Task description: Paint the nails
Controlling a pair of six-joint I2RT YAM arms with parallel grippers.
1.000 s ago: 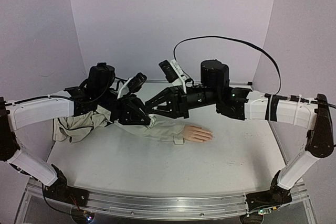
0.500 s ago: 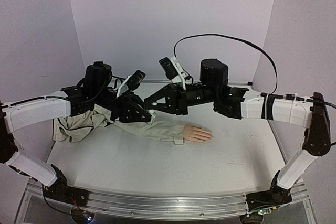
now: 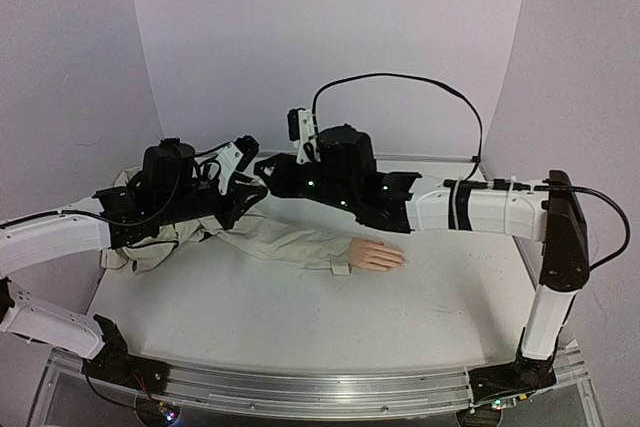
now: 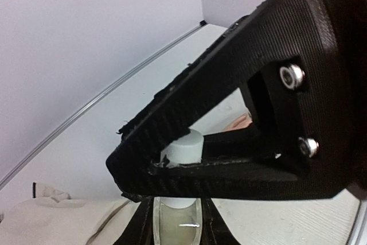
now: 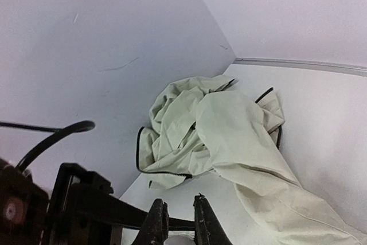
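The two arms are seen meeting toward the back left of the tabletop [image 3: 300,317], just above a beige sleeve [image 3: 290,244]. The left gripper [image 3: 248,197] is closed: in the left wrist view a small bottle [image 4: 175,225] is gripped between its jaws, and a pale liquid can be made out through the glass. The bottle's white cap [image 4: 184,144] is clamped by the jaws of the right gripper [image 5: 179,225], whose black fingers fill most of that view. From the right wrist camera only a sliver of white is seen between those jaws at the bottom edge.

The right arm is stretched far across from the right side, so both grippers are found left of centre.

The mannequin hand [image 3: 377,255] is laid flat on the tabletop near the middle, to the right of the grippers and well apart from them. The nails [image 3: 400,260] are at its fingertips, which point to the right; at this size they cannot be told apart. Nothing is touching the hand.

The sleeve is seen running from the wrist back and to the left, under the grippers. There it joins the crumpled jacket [image 5: 195,136], heaped at the back left beside the wall.
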